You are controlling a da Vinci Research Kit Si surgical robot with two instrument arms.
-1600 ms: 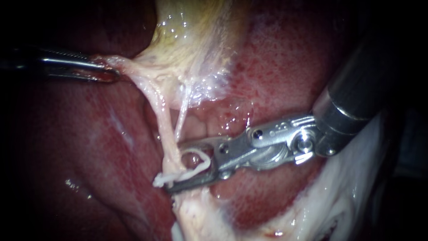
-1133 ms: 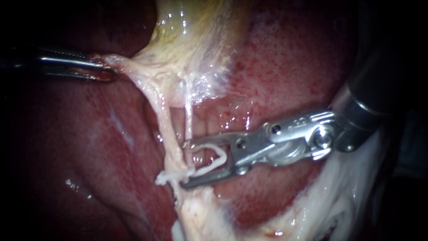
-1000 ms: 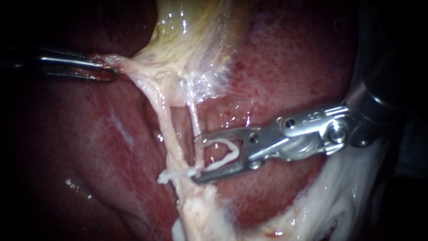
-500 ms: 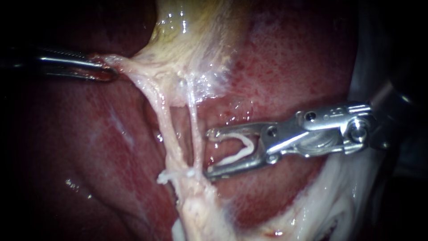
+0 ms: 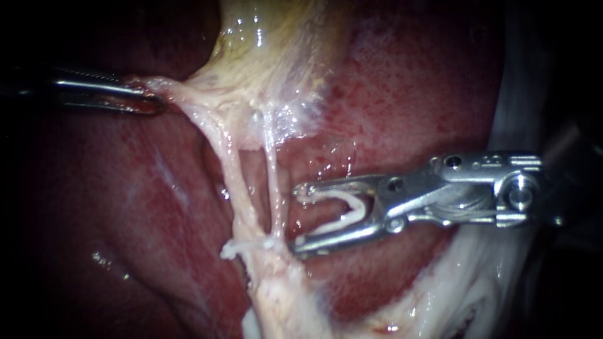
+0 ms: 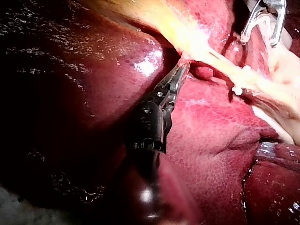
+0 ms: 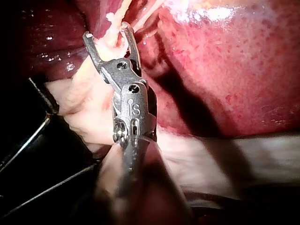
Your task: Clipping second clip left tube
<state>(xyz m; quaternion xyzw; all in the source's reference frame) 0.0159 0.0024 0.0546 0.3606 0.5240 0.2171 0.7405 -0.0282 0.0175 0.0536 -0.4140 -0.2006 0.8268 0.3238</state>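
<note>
Two pale tubes run down from the yellowish gallbladder [image 5: 270,50]: the thicker left tube [image 5: 232,182] and the thin right tube [image 5: 273,188]. A white clip [image 5: 235,248] sits across the left tube low down, also visible in the left wrist view [image 6: 239,89]. My right instrument [image 5: 300,216] [image 7: 108,32] lies just right of both tubes, clear of them. Its jaws stand apart and carry an open white clip [image 5: 339,220] between them. My left instrument [image 5: 157,103] [image 6: 183,70] has its jaws shut on pale tissue at the gallbladder's neck and holds it stretched to the left.
Red liver [image 5: 408,94] surrounds the tubes on both sides. Pale whitish tissue [image 5: 477,282] lies under the right instrument's shaft at the lower right. A wet reddish hollow shows between the right tube and the open jaws.
My right instrument has drawn back to the right, off the tubes, with the open clip still in its jaws. The right tube has swung straight. The left instrument has held still.
</note>
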